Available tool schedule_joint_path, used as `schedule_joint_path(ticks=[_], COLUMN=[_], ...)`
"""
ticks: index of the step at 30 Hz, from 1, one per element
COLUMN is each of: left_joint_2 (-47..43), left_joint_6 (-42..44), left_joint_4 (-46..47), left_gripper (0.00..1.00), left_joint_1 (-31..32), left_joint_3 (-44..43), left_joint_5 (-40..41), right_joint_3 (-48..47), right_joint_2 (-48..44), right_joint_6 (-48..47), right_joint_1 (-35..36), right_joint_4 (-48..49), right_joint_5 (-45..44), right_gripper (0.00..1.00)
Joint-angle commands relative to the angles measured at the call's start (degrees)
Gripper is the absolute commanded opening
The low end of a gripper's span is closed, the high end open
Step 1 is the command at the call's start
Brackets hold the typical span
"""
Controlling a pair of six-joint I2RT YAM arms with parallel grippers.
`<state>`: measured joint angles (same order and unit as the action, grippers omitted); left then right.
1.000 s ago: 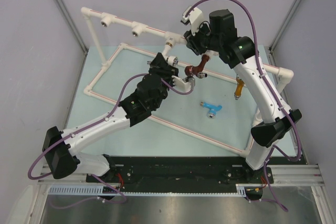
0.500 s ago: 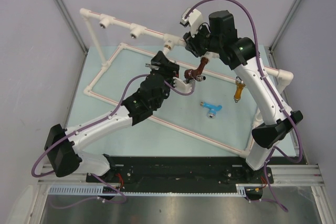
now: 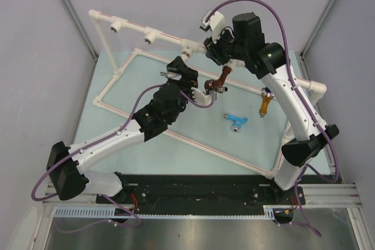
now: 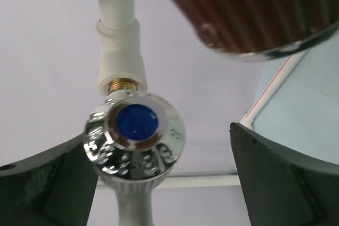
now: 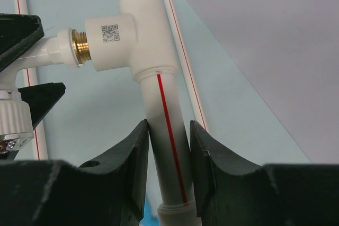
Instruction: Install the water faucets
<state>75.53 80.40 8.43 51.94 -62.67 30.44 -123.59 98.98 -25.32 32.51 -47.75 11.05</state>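
Observation:
The white water faucet's chrome knob with a blue cap sits between my left gripper's open fingers, close to the left finger. Its brass thread enters a white tee socket on the upper rail. My right gripper is shut on the red-striped rail pipe just beside that tee. In the top view the left gripper is below the rail and the right gripper is on it. A brown faucet and an orange-yellow one hang from the rail. A light blue one lies on the mat.
The white pipe frame stands on a pale green mat, with two more tee sockets on the upper rail to the left. Grey walls close in on both sides. The brown faucet looms just above the left gripper's right finger.
My left gripper has opened wide, letting go of the white faucet's knob. The right gripper stays clamped on the rail pipe.

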Motion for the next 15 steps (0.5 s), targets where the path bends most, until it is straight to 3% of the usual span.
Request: schedule_joint_path(ticks=[1, 9, 15], left_joint_2=[-3.89, -8.37, -13.99], left_joint_6=[-4.10, -11.48, -26.59], left_joint_4=[0.19, -2.53, -10.33], left_gripper=[1.00, 1.00, 1.00], left_joint_1=[-0.09, -0.09, 0.00], left_joint_3=[-0.17, -1.57, -5.51], left_joint_5=[-4.68, -9.16, -19.17], right_joint_3=[0.54, 0.54, 0.54], right_joint_2=[-1.51, -1.60, -1.68], right_joint_6=[4.14, 4.23, 4.23], right_joint_1=[1.94, 1.68, 1.24], right_joint_4=[-3.85, -3.93, -3.93], right_joint_5=[4.24, 3.63, 3.45], right_gripper=[0.09, 0.15, 0.23])
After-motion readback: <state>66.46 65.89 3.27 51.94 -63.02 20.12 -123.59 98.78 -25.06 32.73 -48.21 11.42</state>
